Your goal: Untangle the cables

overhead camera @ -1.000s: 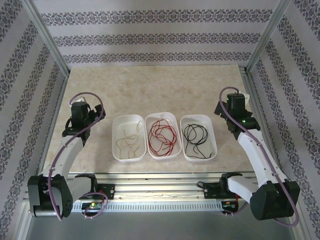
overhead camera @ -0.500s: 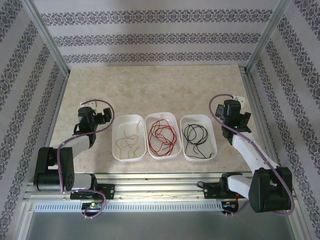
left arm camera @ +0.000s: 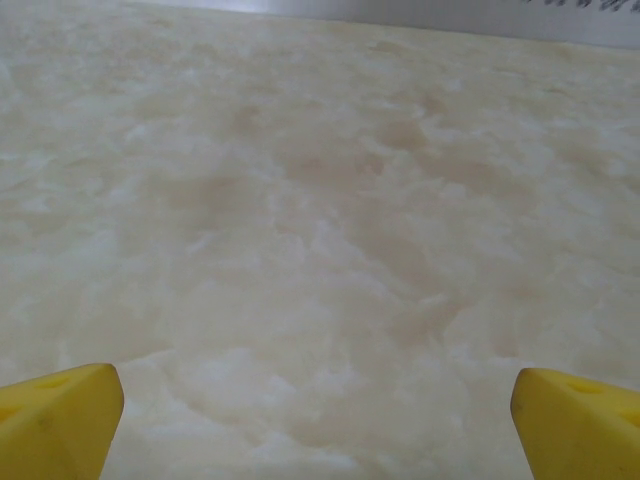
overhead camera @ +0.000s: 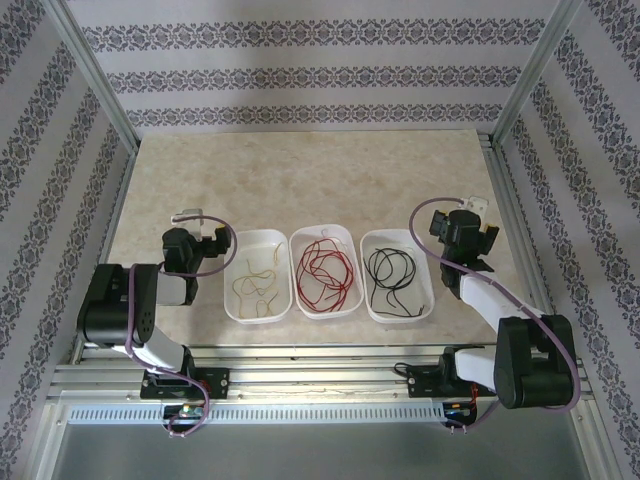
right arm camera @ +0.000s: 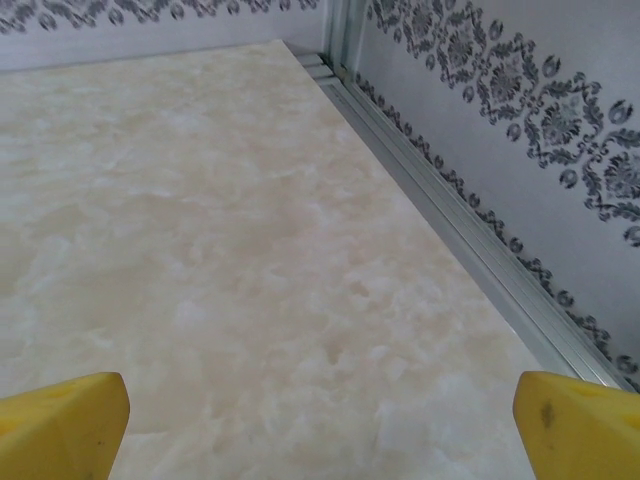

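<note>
My left tool (left arm camera: 320, 425) and right tool (right arm camera: 320, 430) gape wide, empty. The cables (overhead camera: 325, 272) at frame centre seem light, floppy; I'd pinch a loose end.

Place: a robot test cell in a lab, judging by what is standing around the table (overhead camera: 300, 170).
Table: a marble-patterned top is serving as the work surface.
Wall panels (overhead camera: 300, 75): flat sheets printed with striped floral wallpaper are boxing the table in on its far, left and right sides.
Frame posts (overhead camera: 97, 80): bare aluminium posts are rising at the table's far corners.
Side rail (right arm camera: 450, 210): an aluminium channel is running along the table's right edge.
Mounting rail (overhead camera: 320, 362): slotted extrusion is lying along the table's near edge.
Left arm (overhead camera: 120, 310), right arm (overhead camera: 490, 295): both are sitting bolted at that near edge, trailing purple cabling.
Trays (overhead camera: 325, 312): three white trays are sitting in a row on the table, towards its near edge.
</note>
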You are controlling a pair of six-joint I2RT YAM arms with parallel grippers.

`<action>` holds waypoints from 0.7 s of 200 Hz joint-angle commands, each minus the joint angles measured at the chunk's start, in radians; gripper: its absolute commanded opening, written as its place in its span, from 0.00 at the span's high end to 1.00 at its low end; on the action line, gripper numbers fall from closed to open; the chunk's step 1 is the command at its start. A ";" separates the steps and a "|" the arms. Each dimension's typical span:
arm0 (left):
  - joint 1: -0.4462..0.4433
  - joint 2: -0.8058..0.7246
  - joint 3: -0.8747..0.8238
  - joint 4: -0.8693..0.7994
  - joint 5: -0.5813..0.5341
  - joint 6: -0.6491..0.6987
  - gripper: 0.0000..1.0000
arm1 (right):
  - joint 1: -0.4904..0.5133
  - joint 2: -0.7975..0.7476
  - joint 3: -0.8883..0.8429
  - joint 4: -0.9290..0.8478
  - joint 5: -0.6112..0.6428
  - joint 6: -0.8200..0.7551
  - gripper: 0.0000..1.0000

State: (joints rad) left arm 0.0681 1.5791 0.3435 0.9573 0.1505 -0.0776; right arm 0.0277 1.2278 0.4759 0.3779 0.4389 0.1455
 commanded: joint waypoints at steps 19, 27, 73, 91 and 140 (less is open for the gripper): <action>0.007 0.011 0.028 0.019 0.101 0.071 0.01 | -0.025 0.065 -0.051 0.221 -0.080 0.001 0.02; 0.009 0.019 0.022 0.044 0.101 0.068 0.01 | -0.025 0.085 -0.057 0.256 -0.095 0.002 0.02; 0.008 0.017 0.021 0.037 0.099 0.068 0.01 | -0.022 0.188 -0.059 0.371 -0.195 -0.025 0.02; 0.008 0.015 0.018 0.041 0.086 0.063 0.01 | -0.023 0.192 -0.086 0.423 -0.255 -0.045 0.02; 0.008 0.015 0.021 0.039 0.089 0.065 0.01 | -0.023 0.290 -0.101 0.546 -0.402 -0.097 0.02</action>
State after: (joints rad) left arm 0.0677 1.5871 0.3523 0.9661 0.2321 -0.0292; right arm 0.0086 1.5166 0.3836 0.8619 0.1173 0.0780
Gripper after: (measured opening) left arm 0.993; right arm 0.982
